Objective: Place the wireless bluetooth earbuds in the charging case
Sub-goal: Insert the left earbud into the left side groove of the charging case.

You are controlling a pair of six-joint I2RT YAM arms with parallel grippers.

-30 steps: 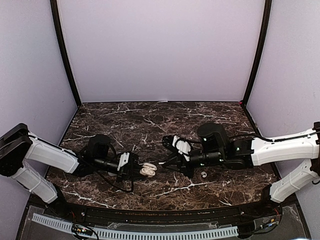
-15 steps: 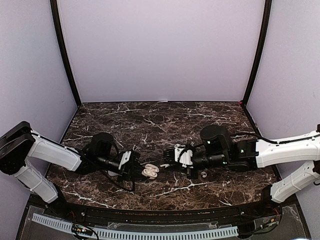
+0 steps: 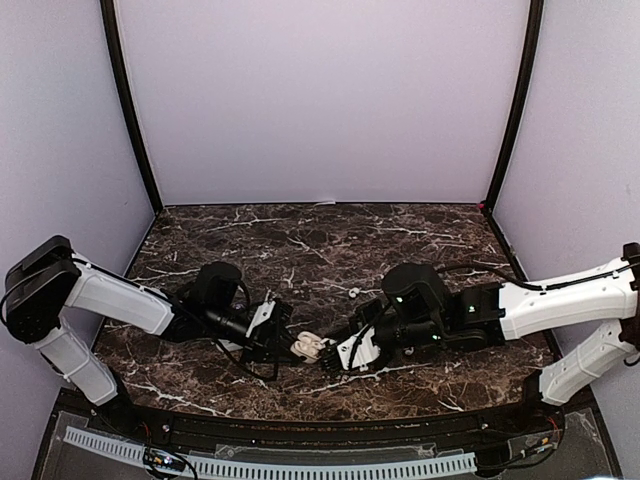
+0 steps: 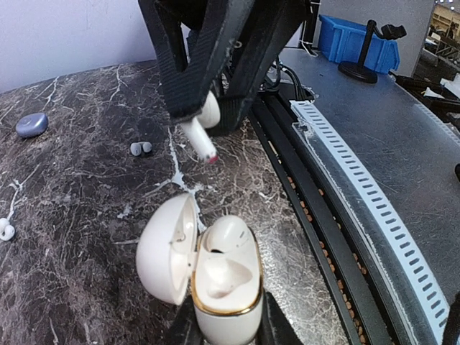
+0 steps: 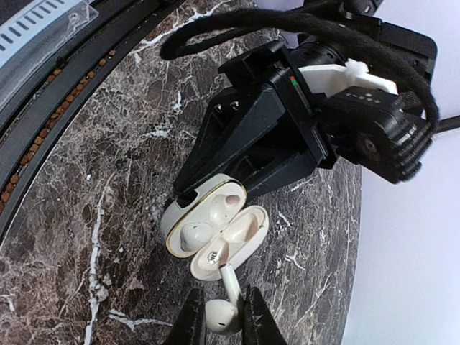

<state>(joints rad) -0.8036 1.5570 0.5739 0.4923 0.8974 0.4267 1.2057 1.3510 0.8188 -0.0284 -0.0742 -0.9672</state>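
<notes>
L tool point(image 4: 228, 325) clenched on open charging case point(image 4: 224, 284), 2nd earbud point(image 4: 227, 234) seated inside. R tool point(image 5: 223, 320) grasping earbud point(image 5: 229, 286) betw. tips, stem aimed at case just ahead, not touching. Loose white item point(image 4: 6, 230) on desk point(image 4: 72, 208), behind and right of L tool.

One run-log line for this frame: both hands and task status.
left hand: shut on open charging case | right hand: shut on earbud, stem toward case | status: not yet inserted
</notes>
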